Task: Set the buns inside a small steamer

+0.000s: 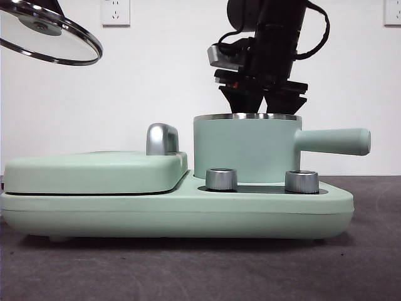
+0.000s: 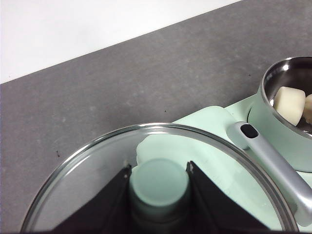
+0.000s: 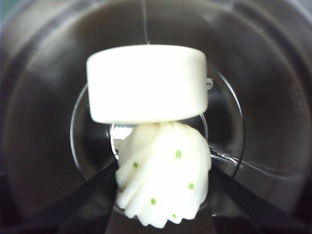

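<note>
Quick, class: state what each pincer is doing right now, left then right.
Left pincer: closed on the lid knob, holding the glass lid aloft.
Right pincer: inside the small steamer, around the ridged bun; grip cannot be told.

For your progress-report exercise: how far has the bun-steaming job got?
Done: smooth rectangular cream bun lies inside the mint-green steel-rimmed steamer pot.
In hand: right end effector holds the ridged green-specked bun inside the pot.
Left: releasing it; left end effector holds the glass lid aside.

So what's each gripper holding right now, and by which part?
Left gripper clamps the glass lid by its green knob. Right gripper flanks the ridged bun inside the steamer; grip unclear.
</note>
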`<state>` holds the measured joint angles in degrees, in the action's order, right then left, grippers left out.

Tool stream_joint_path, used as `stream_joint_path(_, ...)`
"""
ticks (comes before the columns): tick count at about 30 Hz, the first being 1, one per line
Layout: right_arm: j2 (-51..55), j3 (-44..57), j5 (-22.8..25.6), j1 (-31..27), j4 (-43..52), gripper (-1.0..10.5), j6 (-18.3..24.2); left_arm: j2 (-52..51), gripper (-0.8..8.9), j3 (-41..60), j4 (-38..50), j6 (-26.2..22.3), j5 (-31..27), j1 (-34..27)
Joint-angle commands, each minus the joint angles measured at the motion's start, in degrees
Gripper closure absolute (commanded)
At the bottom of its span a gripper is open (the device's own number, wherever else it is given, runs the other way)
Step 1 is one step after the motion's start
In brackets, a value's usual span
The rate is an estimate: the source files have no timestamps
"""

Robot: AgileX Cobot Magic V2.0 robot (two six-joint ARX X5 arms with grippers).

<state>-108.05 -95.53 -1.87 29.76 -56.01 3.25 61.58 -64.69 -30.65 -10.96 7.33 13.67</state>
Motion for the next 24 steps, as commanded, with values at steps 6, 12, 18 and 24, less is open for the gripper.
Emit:
stream_joint_path(6,-0.96,-2.25,0.02,0.37,0.24,5.5,0.85,-0.15,7.97,-0.87,1.49,-0.15,0.02,0.07)
stream_joint_path(12,4.44,-6.75,0.15,0.39,-3.41,5.6,0.33,-0.15,7.97,-0.87,1.42,-0.11,0.02,0.07)
stream_joint_path(18,18.36,-1.49,-2.19,0.55,6.93,5.6,0.17,-0.15,7.97,-0.87,-0.15,-0.13,0.02,0.07)
stream_joint_path(24,38.86,22.25,-2.60,0.52,25.94,5.6,0.00,-0.15,7.97,-0.87,-0.28,-0.13,0.02,0.07)
